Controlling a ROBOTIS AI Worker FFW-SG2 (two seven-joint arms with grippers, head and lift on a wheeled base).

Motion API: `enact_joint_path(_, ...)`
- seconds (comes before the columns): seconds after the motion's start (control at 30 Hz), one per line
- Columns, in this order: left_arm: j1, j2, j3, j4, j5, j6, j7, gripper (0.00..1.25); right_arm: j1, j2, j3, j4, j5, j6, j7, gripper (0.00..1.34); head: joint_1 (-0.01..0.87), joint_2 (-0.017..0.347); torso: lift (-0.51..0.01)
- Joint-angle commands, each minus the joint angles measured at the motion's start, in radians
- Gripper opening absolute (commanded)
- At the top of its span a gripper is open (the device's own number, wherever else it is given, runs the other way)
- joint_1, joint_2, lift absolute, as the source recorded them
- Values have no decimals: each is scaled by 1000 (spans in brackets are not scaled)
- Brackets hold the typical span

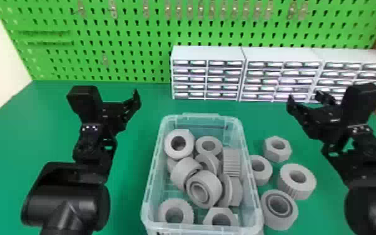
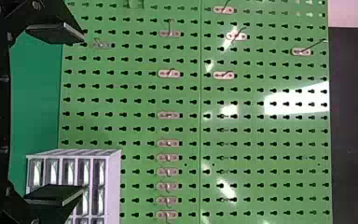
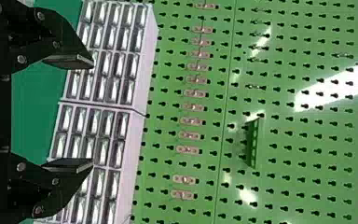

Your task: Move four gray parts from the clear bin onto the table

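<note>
By my count the four were out. On the green table (image 1: 128,200), to the right of the clear bin (image 1: 204,114), lay a hex nut (image 1: 269,152), a plain ring (image 1: 267,177), a ribbed ring (image 1: 303,188) and a collared nut (image 1: 271,219). The plain ring and the collared nut sat just beside the bin's wall; the other two lay a little farther out. I judged the moving finished, with nothing left but to keep clear of the parts.

My left gripper (image 2: 80,114) had its fingers spread with nothing between them, and my right gripper (image 3: 92,114) was likewise parted and unladen.

The bin held a good many more gray parts. A broad nut (image 1: 169,147) and a round ring (image 1: 200,147) lay at the far end, a ridged gear (image 1: 231,162) stood by the right wall, and a thick collar (image 1: 214,187) leaned on a tilted cylinder (image 1: 181,172) in the middle. Nearest me were a toothed ring (image 1: 184,207) and another hex nut, partly behind the near rim.
</note>
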Motion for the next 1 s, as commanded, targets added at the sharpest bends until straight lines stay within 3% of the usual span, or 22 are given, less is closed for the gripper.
enact_joint_path(0.0,3,0,-2,0,-1,0,-1,1106,4,1,-3,0,0,0,0,825,693,72,-52)
enact_joint_path(0.83,4,0,2,0,1,-1,1,1155,1,4,-2,0,-6,5,0,827,693,72,-52)
enact_joint_path(0.97,4,0,2,0,2,0,-1,1161,3,4,-2,1,-8,5,0,874,693,72,-52)
